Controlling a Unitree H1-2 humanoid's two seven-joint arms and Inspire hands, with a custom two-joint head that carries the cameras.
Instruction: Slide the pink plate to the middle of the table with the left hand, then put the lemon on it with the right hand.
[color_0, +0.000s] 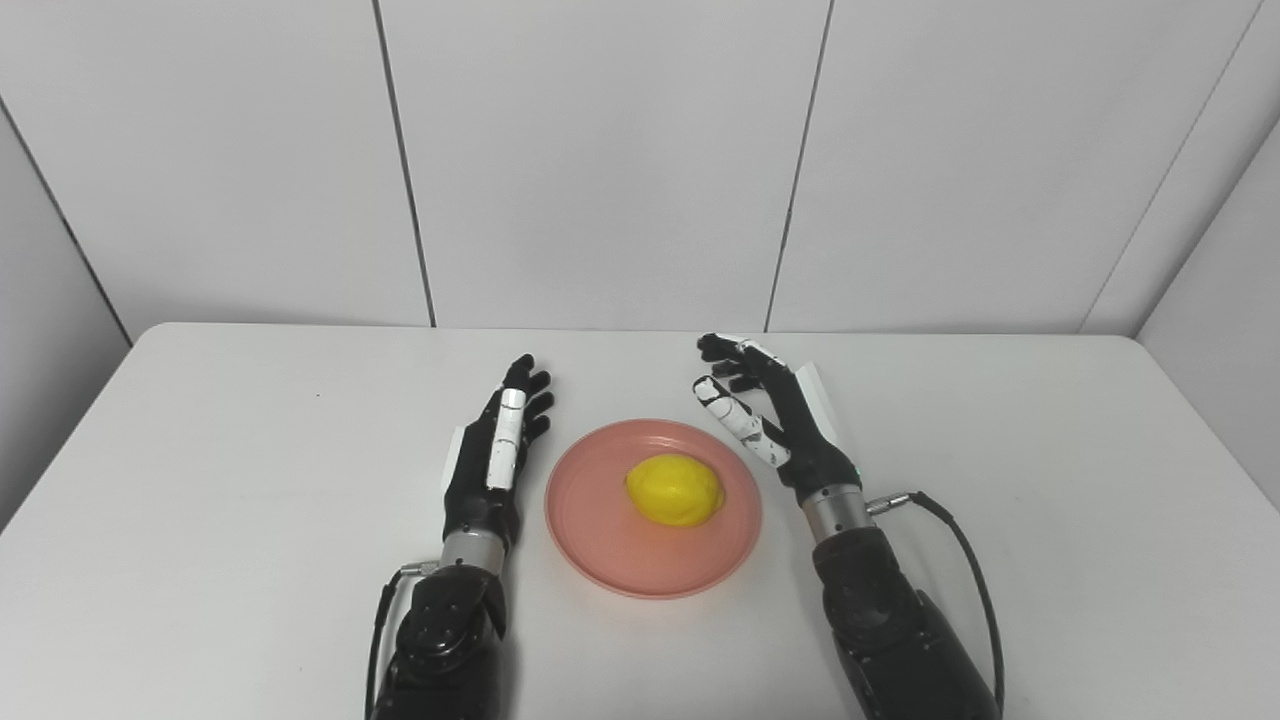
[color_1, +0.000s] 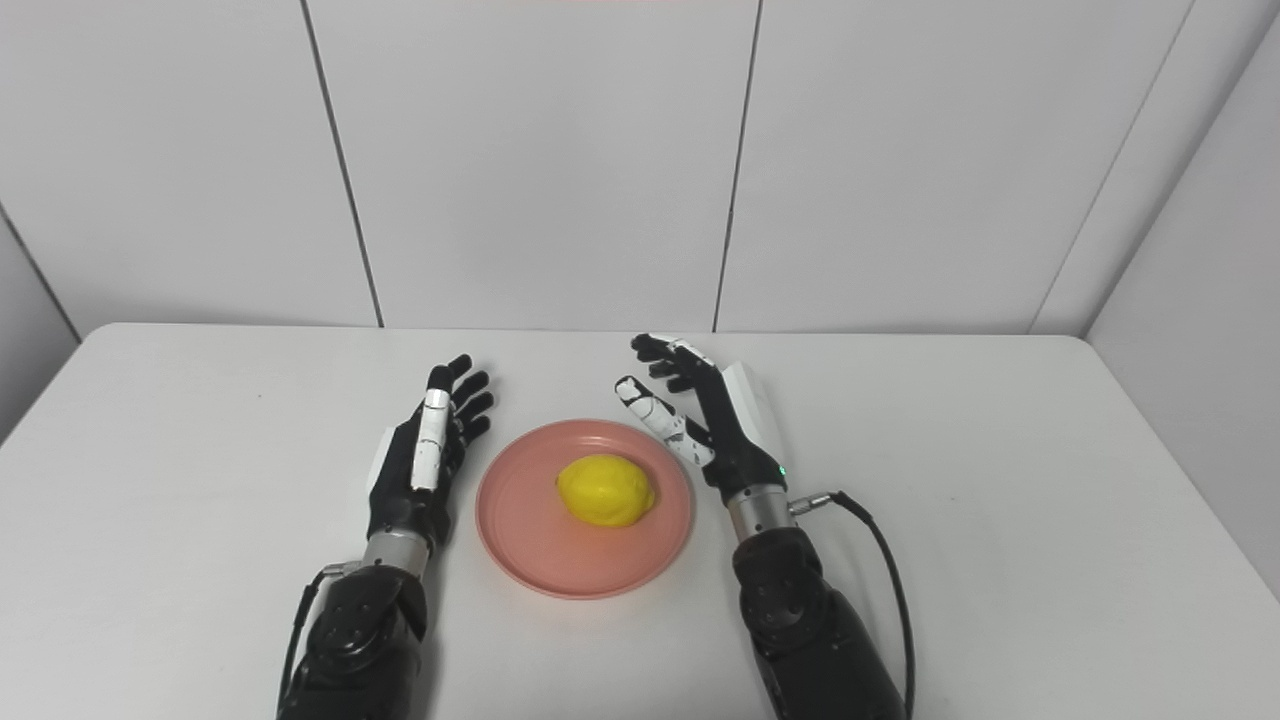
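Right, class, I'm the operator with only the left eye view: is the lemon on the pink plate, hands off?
Observer: Right eye view agrees: the lemon lies on the pink plate, untouched.
Operator: Is the left hand touching the rim?
Observer: No; from here bare table shows between them.
Operator: And the right hand?
Observer: Open, thumb near the far rim; contact unclear.

One lemon (color_0: 675, 489), one pink plate (color_0: 600, 540)
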